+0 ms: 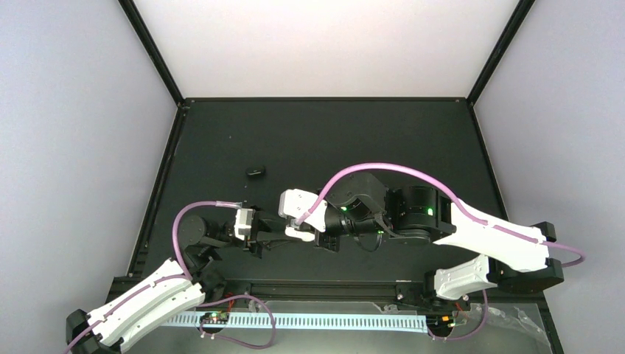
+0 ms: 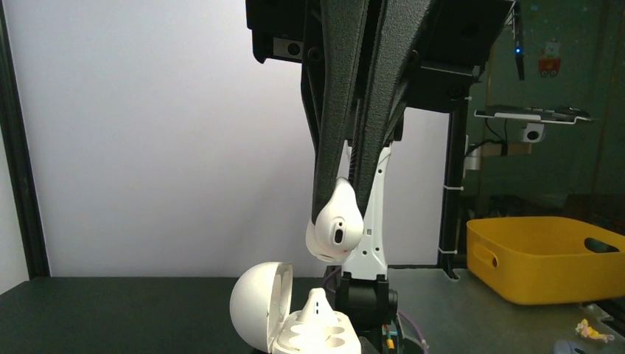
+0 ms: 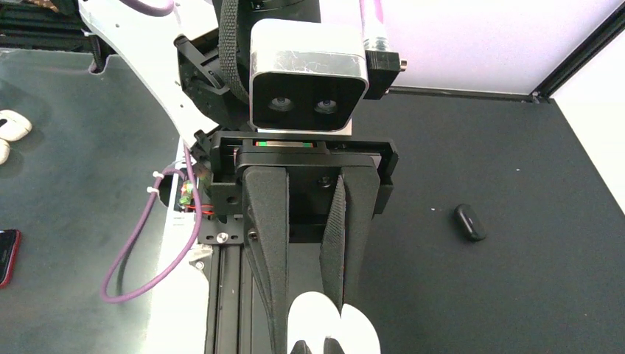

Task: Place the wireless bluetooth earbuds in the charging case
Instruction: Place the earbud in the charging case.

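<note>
Toward the near edge, the right gripper was closed on a white earbud (image 2: 335,228), which was held just above the open charging case (image 2: 256,302). A second white earbud (image 2: 317,304) was seated upright in the case. The left gripper was at the case from the left; whether the case was gripped could not be told. Farther back, a small black oblong object was seen lying on the table (image 1: 413,140), well apart from both grippers.
</note>
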Available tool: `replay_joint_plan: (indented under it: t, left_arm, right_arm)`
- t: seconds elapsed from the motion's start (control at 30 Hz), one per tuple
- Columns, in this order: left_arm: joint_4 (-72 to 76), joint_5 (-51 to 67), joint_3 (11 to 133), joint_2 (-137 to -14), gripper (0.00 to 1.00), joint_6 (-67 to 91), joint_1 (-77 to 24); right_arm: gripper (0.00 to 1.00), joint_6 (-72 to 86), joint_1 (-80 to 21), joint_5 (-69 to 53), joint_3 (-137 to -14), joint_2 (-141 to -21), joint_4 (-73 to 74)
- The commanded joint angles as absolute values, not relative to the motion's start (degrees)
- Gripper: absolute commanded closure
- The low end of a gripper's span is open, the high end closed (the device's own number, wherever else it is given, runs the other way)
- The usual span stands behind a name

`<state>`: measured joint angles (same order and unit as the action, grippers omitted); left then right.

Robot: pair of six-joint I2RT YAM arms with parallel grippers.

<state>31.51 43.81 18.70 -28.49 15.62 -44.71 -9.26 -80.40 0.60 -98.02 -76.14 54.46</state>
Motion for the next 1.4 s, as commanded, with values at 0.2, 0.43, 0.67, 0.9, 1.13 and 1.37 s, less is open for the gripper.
replay_joint_plan:
  t: [0.2,0.43,0.67,0.9,1.13,1.37]
  left_arm:
    - [31.57,42.75,20.49,-27.69,0.98,14.38,-45.0]
    - [31.82,42.75,20.5,-27.71,0.99,14.46,-45.0]
    - [31.86,42.76,20.41,-27.6,0.99,14.55,-45.03]
    - [31.9,42.74,20.39,-27.49,0.98,14.59,-45.0]
    - [31.65,42.64,20.31,-26.88,0.98,14.59,-45.0]
    - [31.53,42.37,20.13,-26.44,0.98,14.47,-45.0]
  right_arm:
    - [0.99,-7.29,-80.82,1.75,-96.63,-76.09,53.09]
    - [0.99,-6.48,-80.77,1.39,-95.5,-75.85,52.3]
    - [0.99,-6.25,-80.77,1.66,-95.03,-75.93,52.01]
    - [0.99,-5.99,-80.82,2.08,-94.52,-76.12,51.81]
    - [0.99,-6.01,-80.77,2.53,-94.19,-76.49,51.69]
    - [0.99,-6.09,-80.77,2.48,-94.09,-76.64,51.37]
